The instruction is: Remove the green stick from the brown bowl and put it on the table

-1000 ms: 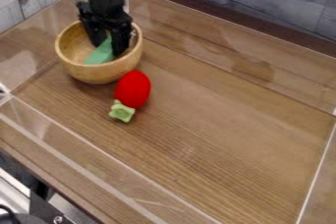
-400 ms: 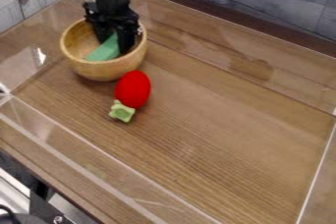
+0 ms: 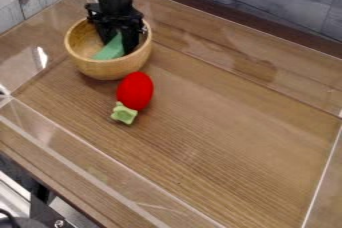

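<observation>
One wooden table carries everything. The brown bowl sits on it; beside the bowl lies a red toy. Inside the bowl, the closed gripper meets the green stick.

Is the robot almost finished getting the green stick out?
Not yet. The jaws have reached into the brown bowl and look closed at the green stick, which is inside it. Lifting it out and putting it on the table are left.
</observation>
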`<state>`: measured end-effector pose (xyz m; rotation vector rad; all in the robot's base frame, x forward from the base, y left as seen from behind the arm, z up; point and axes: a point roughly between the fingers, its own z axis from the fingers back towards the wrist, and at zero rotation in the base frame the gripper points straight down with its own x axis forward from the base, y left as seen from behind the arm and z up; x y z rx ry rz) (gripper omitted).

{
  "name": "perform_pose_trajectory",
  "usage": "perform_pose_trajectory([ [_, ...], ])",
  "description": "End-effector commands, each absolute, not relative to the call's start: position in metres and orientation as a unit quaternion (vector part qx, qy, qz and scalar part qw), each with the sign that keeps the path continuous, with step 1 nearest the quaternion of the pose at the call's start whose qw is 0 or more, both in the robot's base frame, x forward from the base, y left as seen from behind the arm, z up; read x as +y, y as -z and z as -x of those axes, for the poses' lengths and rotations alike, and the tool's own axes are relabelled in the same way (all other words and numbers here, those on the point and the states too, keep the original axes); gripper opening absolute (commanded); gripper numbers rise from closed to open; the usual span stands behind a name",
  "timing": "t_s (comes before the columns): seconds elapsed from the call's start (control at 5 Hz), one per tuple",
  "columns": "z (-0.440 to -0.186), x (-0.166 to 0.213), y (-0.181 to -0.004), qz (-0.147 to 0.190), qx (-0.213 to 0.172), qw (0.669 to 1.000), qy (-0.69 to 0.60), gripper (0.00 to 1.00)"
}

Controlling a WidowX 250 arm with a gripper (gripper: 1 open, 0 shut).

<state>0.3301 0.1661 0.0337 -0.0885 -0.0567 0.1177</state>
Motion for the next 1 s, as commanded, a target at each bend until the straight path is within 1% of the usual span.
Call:
perform_pose_trajectory([
  [0.0,-0.334,0.179,-0.048,0.038,-0.051,0.995,-0.078,0.00],
  [0.2,-0.328,0.187,-0.049,0.044,-0.050,0.994,-0.081,0.00],
  [0.6,-0.318,0.202,-0.059,0.061,-0.066,0.994,-0.057,0.00],
  [0.8,-0.320,0.209,-0.088,0.071,-0.078,0.992,-0.064,0.00],
])
